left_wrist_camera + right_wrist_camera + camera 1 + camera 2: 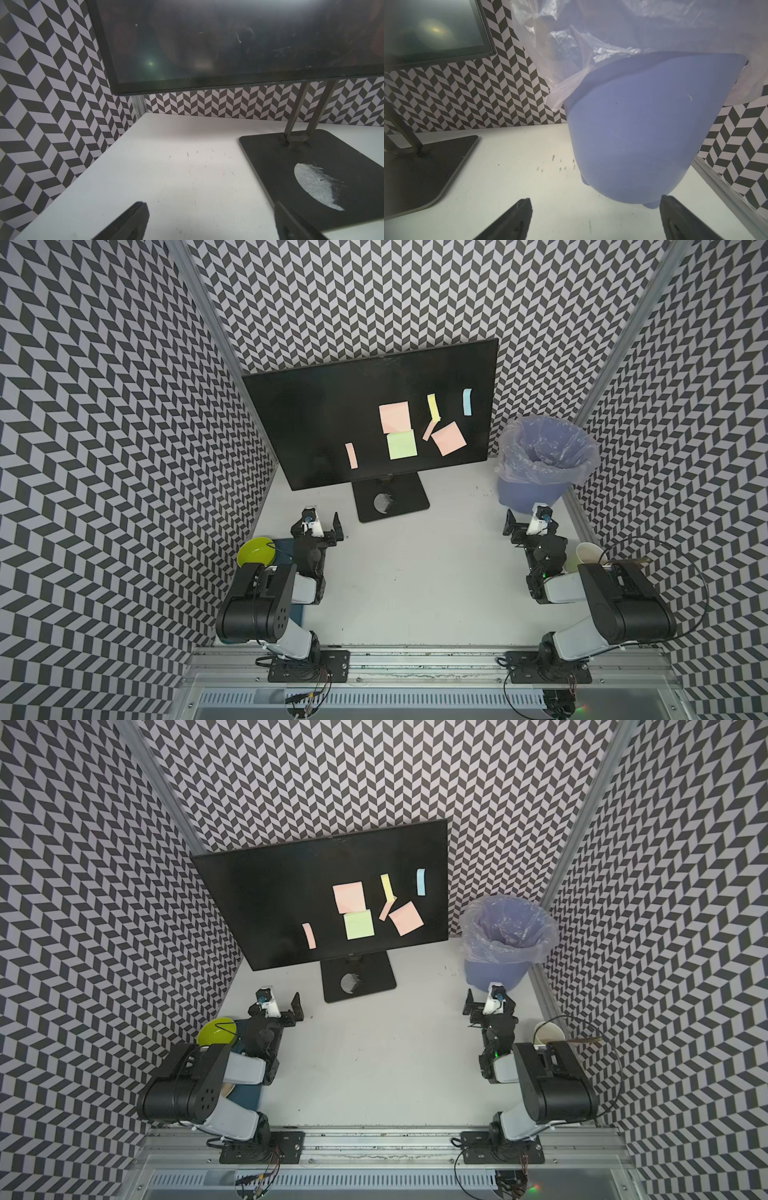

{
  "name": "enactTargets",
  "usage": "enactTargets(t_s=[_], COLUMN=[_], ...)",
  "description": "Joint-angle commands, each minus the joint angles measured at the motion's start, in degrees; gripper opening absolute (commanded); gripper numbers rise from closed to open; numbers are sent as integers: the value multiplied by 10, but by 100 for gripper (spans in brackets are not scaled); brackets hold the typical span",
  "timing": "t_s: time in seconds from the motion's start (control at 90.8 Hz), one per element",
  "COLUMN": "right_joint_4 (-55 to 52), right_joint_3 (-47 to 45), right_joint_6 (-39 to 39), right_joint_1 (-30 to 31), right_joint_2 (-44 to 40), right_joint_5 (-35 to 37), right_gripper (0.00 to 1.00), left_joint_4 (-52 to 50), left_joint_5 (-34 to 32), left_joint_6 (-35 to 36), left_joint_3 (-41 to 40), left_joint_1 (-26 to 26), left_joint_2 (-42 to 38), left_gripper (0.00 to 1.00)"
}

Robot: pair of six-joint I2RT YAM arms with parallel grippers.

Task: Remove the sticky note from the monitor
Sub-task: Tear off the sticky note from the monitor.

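1. Zigzag black-and-white walls [104, 448] stand on three sides of a white table [415, 585].
2. At the far left, one yellow-green bowl [254, 556] sits by the wall, partly hidden by an arm.
3. I count two robot arms. The left arm [266, 601] is folded up, with its elbow back by the front rail. Its front end points at the back wall, low over the table.
4. The left gripper [210, 205] is wide open and holds nothing. Only bare table shows between its two black fingers [137, 218].
5. One monitor [324, 414] stands in the middle at the back, turned a little. It stands on one black base plate [409, 495] with one round grey mark [383, 502].
6. Seven sticky notes [395, 416] are stuck on the dark screen.
   - From the left there is a thin pink strip [351, 456], then a big pink square with a green square [402, 444] meeting its lower edge.
   - Next comes a yellow strip [433, 406] with a small pink strip [428, 430] at its lower end.
   - Last come a tilted pink square [449, 438] and a blue strip [467, 402].
   - That makes four pink, one green, one yellow and one blue.
7. One blue bin [528, 494] with a clear plastic bag [544, 439] in it stands just right of the monitor.
8. The right arm [615, 605] is folded the same way. The right gripper [595, 202] is wide open and empty, and it points at the bin's side from just in front.
9. One paper cup [587, 556] sits by the right wall, beside that arm.
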Motion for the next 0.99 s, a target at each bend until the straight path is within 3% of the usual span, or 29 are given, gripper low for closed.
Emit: enactTargets(t_s=[0.0, 0.672, 0.815, 0.98], right_joint_4=[-8, -3, -33, -186], right_joint_3=[10, 6, -2, 25], right_joint_6=[1, -1, -10, 33], right_joint_1=[1, 2, 10, 15], right_joint_2=[-8, -12, -71, -174], right_joint_5=[7, 4, 5, -17], right_gripper=[99, 99, 99, 99], left_joint_4=[11, -4, -139, -296], left_joint_5=[0, -19, -74, -110], left_joint_6=[2, 3, -34, -92], left_joint_3=[8, 7, 18, 53], left_joint_1=[6, 0, -18, -59], left_joint_2=[2, -28, -127, -244], left_gripper=[100, 100, 100, 100])
